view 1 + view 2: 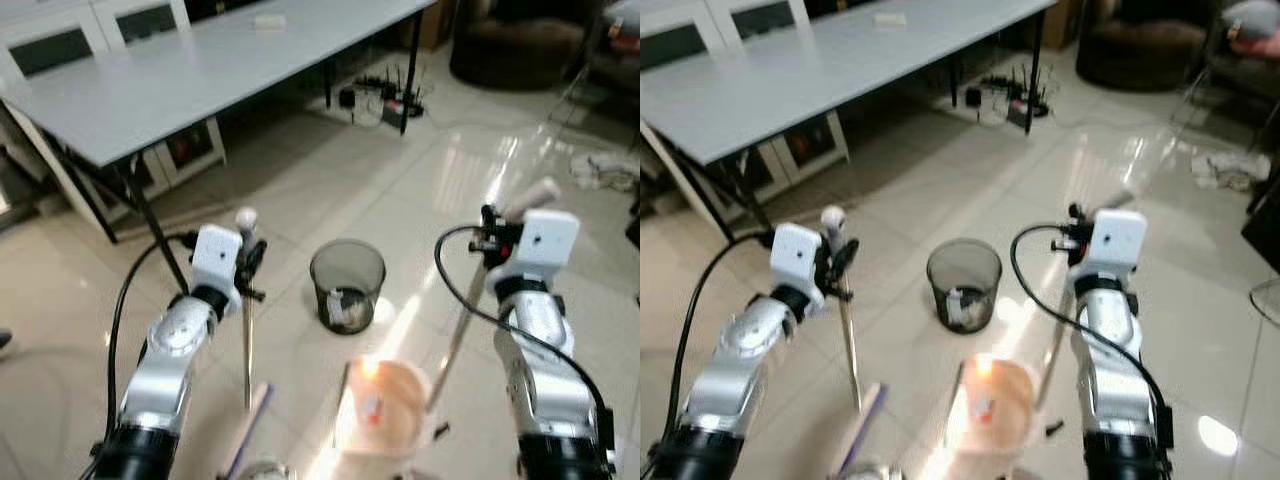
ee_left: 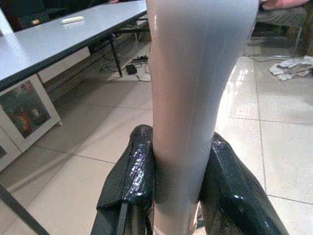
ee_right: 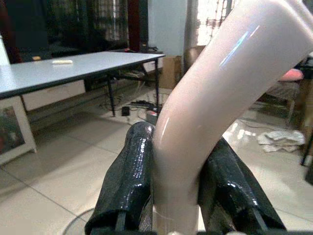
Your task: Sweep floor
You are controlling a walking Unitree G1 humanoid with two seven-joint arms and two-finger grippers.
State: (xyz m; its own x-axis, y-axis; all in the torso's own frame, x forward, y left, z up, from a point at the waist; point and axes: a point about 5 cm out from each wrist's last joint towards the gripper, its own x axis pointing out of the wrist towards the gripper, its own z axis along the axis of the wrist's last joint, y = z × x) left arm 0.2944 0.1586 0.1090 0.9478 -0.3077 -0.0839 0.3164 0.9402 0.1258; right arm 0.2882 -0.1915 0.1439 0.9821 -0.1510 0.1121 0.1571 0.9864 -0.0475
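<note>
Left pincer pinching one broom handle, right pincer pinching one dustpan handle, one mesh bin between them, one grey tabletop behind

On the floor, a bin sits between the arms, holding scraps. A dustpan lies nearer than the bin. Behind stands a table, with cables under its right end.

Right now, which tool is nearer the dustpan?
Right. The right tool grips the dustpan handle, off to the dustpan's right. The left tool holds the broom handle, off to the dustpan's left.
</note>
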